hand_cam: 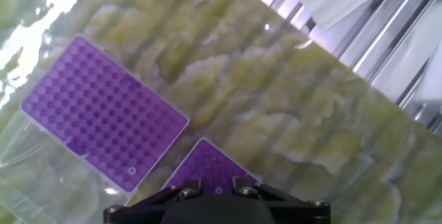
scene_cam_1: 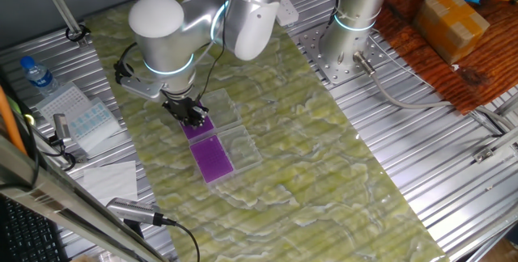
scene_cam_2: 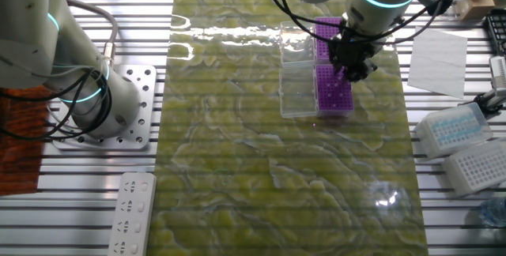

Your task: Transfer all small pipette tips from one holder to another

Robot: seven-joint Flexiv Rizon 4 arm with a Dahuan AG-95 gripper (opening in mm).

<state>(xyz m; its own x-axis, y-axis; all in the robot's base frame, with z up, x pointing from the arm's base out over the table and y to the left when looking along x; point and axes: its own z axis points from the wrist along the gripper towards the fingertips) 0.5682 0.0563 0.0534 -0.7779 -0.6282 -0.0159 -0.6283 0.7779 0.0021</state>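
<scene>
Over the nearer purple rack (hand_cam: 207,169), the gripper (scene_cam_1: 193,115) hovers low; whether its fingers are open cannot be told. Beside that rack, the second purple rack (hand_cam: 103,113) shows one pale pipette tip (hand_cam: 131,171) at its corner. Progress cannot be judged; most holes appear empty.

Arm (scene_cam_1: 243,11) reaches in from the rear, elbow bent, wrist (scene_cam_1: 159,31) pitched down toward the mat. Gripper (scene_cam_1: 193,115) hangs low, pointing down; fingers hidden in hand view, can't tell if parted.
</scene>
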